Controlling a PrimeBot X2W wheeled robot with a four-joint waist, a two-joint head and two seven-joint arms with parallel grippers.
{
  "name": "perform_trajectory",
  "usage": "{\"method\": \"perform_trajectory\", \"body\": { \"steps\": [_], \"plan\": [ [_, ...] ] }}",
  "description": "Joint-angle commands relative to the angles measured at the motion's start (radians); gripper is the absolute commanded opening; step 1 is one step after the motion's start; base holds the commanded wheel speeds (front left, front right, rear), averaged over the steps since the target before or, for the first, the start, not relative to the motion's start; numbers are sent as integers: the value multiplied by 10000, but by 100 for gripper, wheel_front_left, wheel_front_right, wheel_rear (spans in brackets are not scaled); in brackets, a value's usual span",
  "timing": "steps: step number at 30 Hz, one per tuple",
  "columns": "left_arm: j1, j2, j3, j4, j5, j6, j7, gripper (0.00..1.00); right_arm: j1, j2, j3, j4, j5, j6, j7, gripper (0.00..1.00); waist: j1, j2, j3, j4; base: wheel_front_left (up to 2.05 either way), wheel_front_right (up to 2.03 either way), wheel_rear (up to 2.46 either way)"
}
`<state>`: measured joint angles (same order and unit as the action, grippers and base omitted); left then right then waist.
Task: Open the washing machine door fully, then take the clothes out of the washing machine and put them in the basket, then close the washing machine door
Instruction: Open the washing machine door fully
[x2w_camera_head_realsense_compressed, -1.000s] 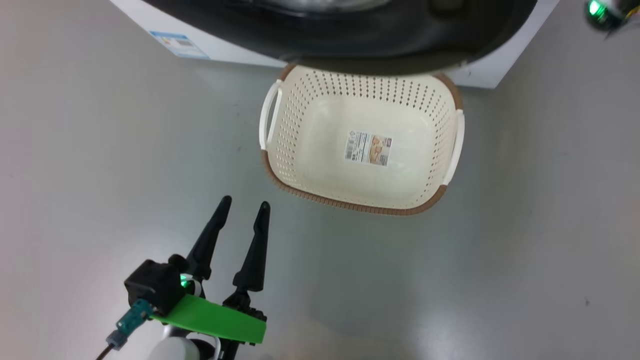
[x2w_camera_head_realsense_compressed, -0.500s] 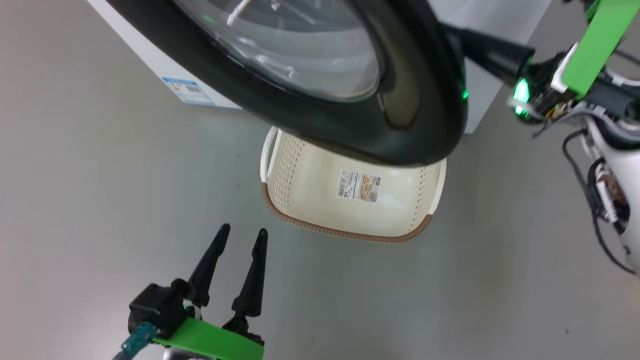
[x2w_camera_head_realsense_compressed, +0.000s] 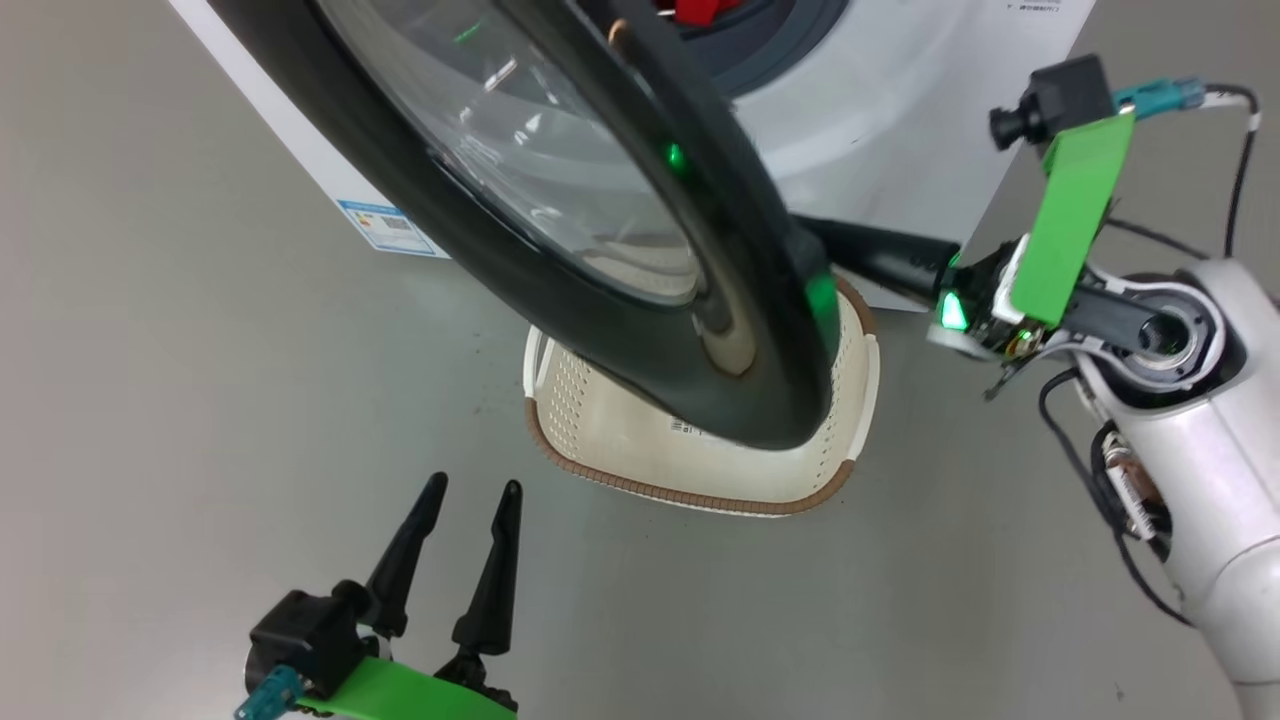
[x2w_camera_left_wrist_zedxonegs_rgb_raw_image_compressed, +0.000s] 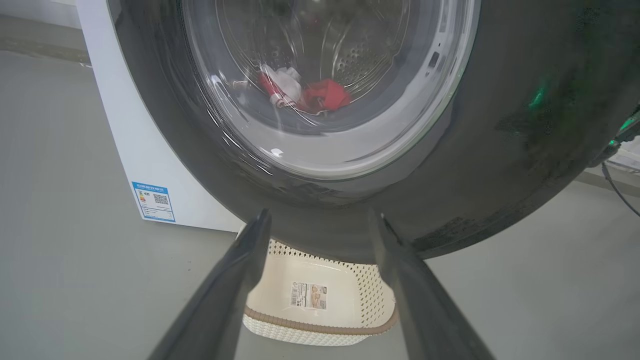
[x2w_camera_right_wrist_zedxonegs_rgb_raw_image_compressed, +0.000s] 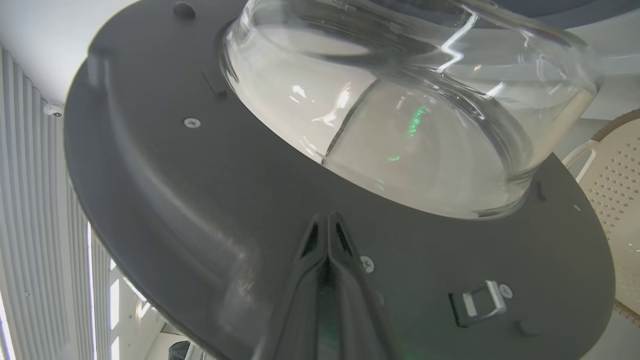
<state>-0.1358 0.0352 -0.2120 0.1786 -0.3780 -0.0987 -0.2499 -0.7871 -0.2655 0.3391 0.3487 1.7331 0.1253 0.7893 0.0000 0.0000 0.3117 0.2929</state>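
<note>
The washing machine door (x2w_camera_head_realsense_compressed: 760, 320) stands partly swung out from the white washing machine (x2w_camera_head_realsense_compressed: 880, 120), its black rim hanging over the basket (x2w_camera_head_realsense_compressed: 690, 487). My right gripper (x2w_camera_right_wrist_zedxonegs_rgb_raw_image_compressed: 327, 220) is shut, empty, with its tips against the door's dark inner face (x2w_camera_right_wrist_zedxonegs_rgb_raw_image_compressed: 200, 200) just below the glass bowl. Its fingers (x2w_camera_head_realsense_compressed: 880, 258) reach in behind the door's free edge. My left gripper (x2w_camera_head_realsense_compressed: 472, 490) hovers open and empty over the floor, in front of the basket (x2w_camera_left_wrist_zedxonegs_rgb_raw_image_compressed: 320, 327). Red and white clothes (x2w_camera_left_wrist_zedxonegs_rgb_raw_image_compressed: 305, 92) lie in the steel drum, seen through the glass, and a red scrap of the clothes (x2w_camera_head_realsense_compressed: 700, 10) shows in the opening.
Grey floor (x2w_camera_head_realsense_compressed: 200, 400) lies all around. A blue label (x2w_camera_head_realsense_compressed: 390, 228) is on the machine's lower left corner. The door's metal latch hook (x2w_camera_right_wrist_zedxonegs_rgb_raw_image_compressed: 477, 305) sits right of my right fingers. My pale right forearm (x2w_camera_head_realsense_compressed: 1200, 480) with loose cables is at the right edge.
The head camera has tilted up. The door has swung further out over the basket, and my right arm has come into view behind its edge. My left gripper stays open.
</note>
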Motion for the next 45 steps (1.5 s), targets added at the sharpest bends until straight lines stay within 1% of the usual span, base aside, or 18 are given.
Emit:
{"method": "perform_trajectory", "body": {
  "steps": [1, 9, 10, 11, 14, 15, 16, 21, 28, 41, 45],
  "plan": [
    [155, 150, 403, -253, 84, -29, -118, 100, 237, 249, 126, -360, -116, 54, 63, 0, 0, 0, -36, -21, 0, 0, 0],
    [201, 150, 498, -283, 130, -15, -118, 100, 483, 455, -64, -463, -518, 54, -133, 0, 0, 0, -135, -80, 0, 0, 0],
    [208, 150, 528, -281, 136, -16, -118, 100, 506, 458, -93, -469, -634, 54, -218, 7, 0, 0, -158, -102, 0, 0, 0],
    [216, 150, 566, -289, 135, -20, -118, 100, 541, 480, -129, -467, -721, 54, -309, 25, 0, 0, -184, -133, 0, 0, 0],
    [261, 150, 673, -286, 124, -43, -118, 100, 741, 511, -268, -463, -914, 54, -541, 53, 0, 0, -285, -225, 0, 0, 0],
    [261, 150, 673, -286, 124, -43, -118, 100, 741, 511, -268, -463, -914, 54, -541, 53, 0, 0, -285, -225, 0, 0, 0],
    [294, 150, 752, -278, 138, -61, -118, 100, 919, 501, -344, -440, -1046, 54, -690, 100, 0, 0, -341, -320, 0, 0, 0],
    [378, 150, 910, -213, 224, -112, -118, 100, 1334, 451, -549, -379, -1236, 54, -1018, 100, 0, 0, -497, -545, 0, 0, 0],
    [537, 150, 1185, -225, 317, -225, -118, 100, 2332, 354, -984, -256, -1416, 54, -1659, 100, 0, 0, -800, -948, 0, 0, 0],
    [887, 150, 1567, -95, 535, -294, -118, 100, 4693, 292, -1267, -136, -1719, 54, -2762, 100, 0, 0, -1306, -1570, 0, 0, 0],
    [972, 150, 1630, -51, 584, -303, -118, 100, 5241, 203, -1221, -101, -2061, 54, -3258, 100, 0, 0, -1365, -1761, 0, 0, 0]
  ]
}}
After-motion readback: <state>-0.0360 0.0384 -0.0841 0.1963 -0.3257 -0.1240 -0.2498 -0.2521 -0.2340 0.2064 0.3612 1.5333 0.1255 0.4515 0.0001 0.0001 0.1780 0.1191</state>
